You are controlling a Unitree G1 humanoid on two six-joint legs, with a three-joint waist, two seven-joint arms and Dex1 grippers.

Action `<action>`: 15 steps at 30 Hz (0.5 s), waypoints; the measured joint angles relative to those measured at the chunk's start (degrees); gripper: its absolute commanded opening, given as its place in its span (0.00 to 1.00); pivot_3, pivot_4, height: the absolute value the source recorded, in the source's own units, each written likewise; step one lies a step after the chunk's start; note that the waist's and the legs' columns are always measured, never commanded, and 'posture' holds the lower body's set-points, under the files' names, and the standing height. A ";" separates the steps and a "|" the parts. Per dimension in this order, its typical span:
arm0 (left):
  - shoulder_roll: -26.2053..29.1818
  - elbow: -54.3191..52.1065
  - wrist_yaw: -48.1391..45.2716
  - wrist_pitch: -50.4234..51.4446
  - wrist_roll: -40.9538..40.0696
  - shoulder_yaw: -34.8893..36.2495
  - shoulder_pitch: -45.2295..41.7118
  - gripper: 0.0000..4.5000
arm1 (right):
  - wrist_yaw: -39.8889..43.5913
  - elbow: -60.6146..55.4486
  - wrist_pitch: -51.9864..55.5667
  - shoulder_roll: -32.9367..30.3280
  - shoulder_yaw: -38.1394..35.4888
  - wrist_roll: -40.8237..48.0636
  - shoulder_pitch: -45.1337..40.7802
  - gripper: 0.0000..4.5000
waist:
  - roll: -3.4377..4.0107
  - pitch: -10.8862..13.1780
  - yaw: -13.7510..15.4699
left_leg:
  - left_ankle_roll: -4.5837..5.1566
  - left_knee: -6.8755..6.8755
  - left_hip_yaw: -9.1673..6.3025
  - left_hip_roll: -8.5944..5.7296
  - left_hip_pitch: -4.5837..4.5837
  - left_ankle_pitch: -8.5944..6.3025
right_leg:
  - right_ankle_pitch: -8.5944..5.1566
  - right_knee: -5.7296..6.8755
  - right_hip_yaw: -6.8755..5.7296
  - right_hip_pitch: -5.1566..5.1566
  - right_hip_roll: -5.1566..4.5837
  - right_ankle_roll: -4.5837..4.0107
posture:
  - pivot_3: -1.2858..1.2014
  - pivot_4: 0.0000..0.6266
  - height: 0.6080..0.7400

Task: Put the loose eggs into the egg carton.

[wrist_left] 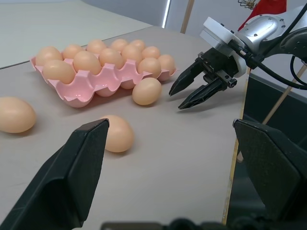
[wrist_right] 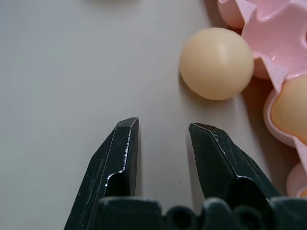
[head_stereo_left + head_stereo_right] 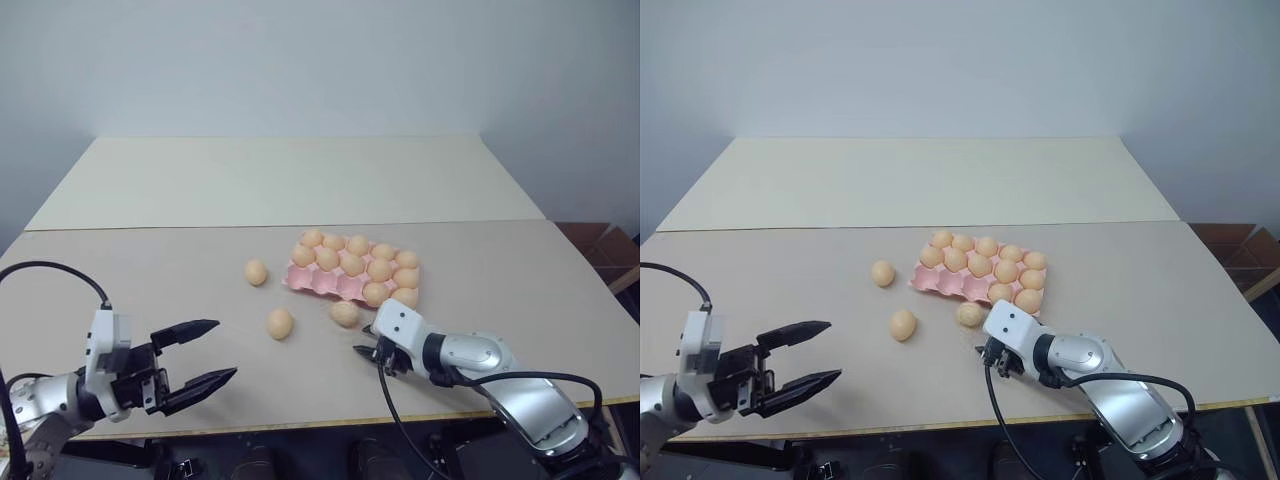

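The loose eggs, three of them, lie on the table (image 3: 150, 270) in front of the egg carton (image 3: 305, 281): one (image 3: 345, 314) just beside its near edge, one (image 3: 280, 323) further left, one (image 3: 256, 272) off its left end. They look smooth, round and likely brittle, so you should pinch across the middle, gently. Your right gripper (image 2: 160, 132) sits near the closest egg, narrowed with nothing between its fingers; the left gripper (image 3: 208, 352) is wide apart, holding nothing.

My surface (image 3: 150, 290) is a pale beige top. A second one of a lighter, creamier tone (image 3: 280, 180) butts against it at twelve o'clock, a thin seam running between the two. Beyond them stands a plain, bare bluish-white wall (image 3: 320, 60) under soft, even light. At three o'clock, past the surface's edge, lies a reddish-brown cardboard box.
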 measured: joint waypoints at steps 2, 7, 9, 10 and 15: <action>-0.08 0.00 0.03 0.00 0.01 -0.05 -0.07 1.00 | -0.02 -0.02 -0.32 -0.30 -0.01 -0.44 0.01 0.46 | 0.00 0.00 0.00 | 0.00 0.00 0.00 0.00 0.00 0.00 | 0.00 0.00 0.00 0.00 0.00 0.00 | 0.52 0.24 1.00; -0.17 0.00 0.07 -0.02 0.21 -0.34 -0.20 1.00 | 1.13 -1.65 -0.46 -0.43 -2.56 0.77 -0.05 0.70 | -0.01 0.00 -0.01 | 0.00 0.00 0.00 0.00 0.00 0.00 | 0.04 0.02 0.00 0.00 0.01 0.06 | 0.52 0.24 1.00; -0.18 0.01 0.07 -0.05 0.45 -0.42 -0.39 1.00 | 1.00 -3.26 -0.46 -0.81 -3.31 0.59 -0.98 0.83 | -0.01 -0.01 -0.03 | 0.00 0.01 0.00 0.00 0.02 0.00 | 0.04 0.03 0.00 0.00 0.01 0.06 | 0.52 0.24 1.00; -0.18 0.01 0.07 -0.06 0.47 -0.46 -0.48 1.00 | 0.95 -3.59 -0.46 -0.83 -3.35 0.46 -1.22 0.83 | -0.02 -0.01 -0.03 | 0.00 0.01 0.00 0.00 0.02 0.00 | 0.04 0.03 0.00 0.00 0.01 0.05 | 0.52 0.24 1.00; -0.23 0.14 0.18 -0.07 0.93 -0.87 -1.44 1.00 | 0.76 -4.95 -0.46 -0.70 -3.40 -0.02 -2.09 0.83 | -0.04 -0.02 -0.01 | 0.00 0.01 0.00 0.00 0.02 0.00 | 0.04 0.04 0.01 0.01 0.01 0.05 | 0.52 0.24 1.00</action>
